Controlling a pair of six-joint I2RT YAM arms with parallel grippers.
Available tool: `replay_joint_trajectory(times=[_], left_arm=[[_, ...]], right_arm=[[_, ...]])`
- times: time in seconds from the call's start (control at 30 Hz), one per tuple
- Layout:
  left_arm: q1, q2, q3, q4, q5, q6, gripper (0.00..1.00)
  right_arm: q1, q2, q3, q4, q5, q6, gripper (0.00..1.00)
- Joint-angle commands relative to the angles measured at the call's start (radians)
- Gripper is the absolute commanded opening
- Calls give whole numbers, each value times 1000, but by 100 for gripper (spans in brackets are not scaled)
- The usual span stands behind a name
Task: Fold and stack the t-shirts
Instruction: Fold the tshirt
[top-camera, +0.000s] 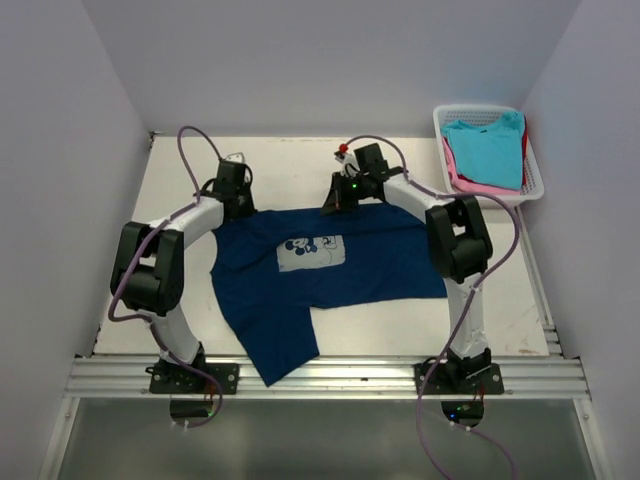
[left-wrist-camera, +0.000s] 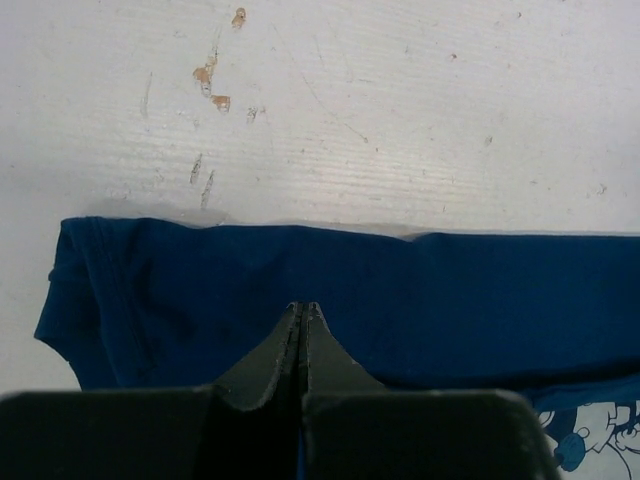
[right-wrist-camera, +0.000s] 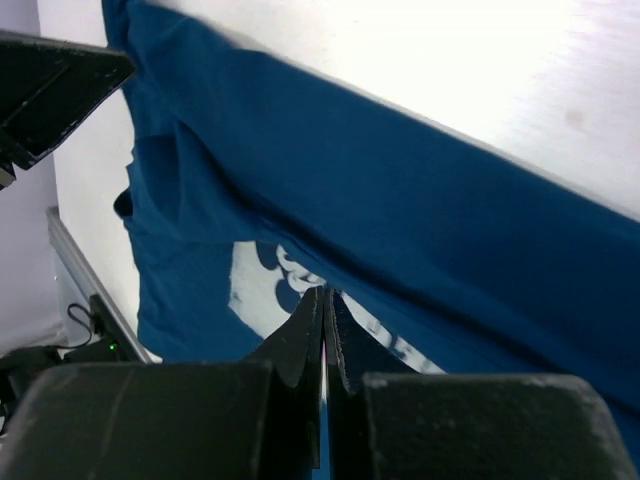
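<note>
Bare bench (top-camera: 290, 170) lies open beyond the navy t-shirt (top-camera: 380, 265). The white basket (top-camera: 440, 128) fills the far right corner.

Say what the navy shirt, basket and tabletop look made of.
The navy shirt: soft matte knit, likely cotton; it creases and lies limp. The basket: white plastic, by its moulded lattice. The tabletop: white painted or laminated board, chipped brownish in spots.

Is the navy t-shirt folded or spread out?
Partly folded: navy t-shirt lies print up, far side folded over toward the print, left gripper and right gripper empty just above its far part.
</note>
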Motion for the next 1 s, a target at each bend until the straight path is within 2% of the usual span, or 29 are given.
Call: replay_joint_trajectory(times=[0.0, 0.57, 0.97], left_arm=[[23, 13, 25, 60, 23, -15, 0], [67, 134, 20, 161, 123, 1, 0], [76, 151, -1, 181, 154, -12, 0]], right_arm=[[37, 57, 88, 16, -75, 39, 0], [146, 347, 370, 163, -138, 280, 0], [235, 408, 346, 177, -122, 306, 0]])
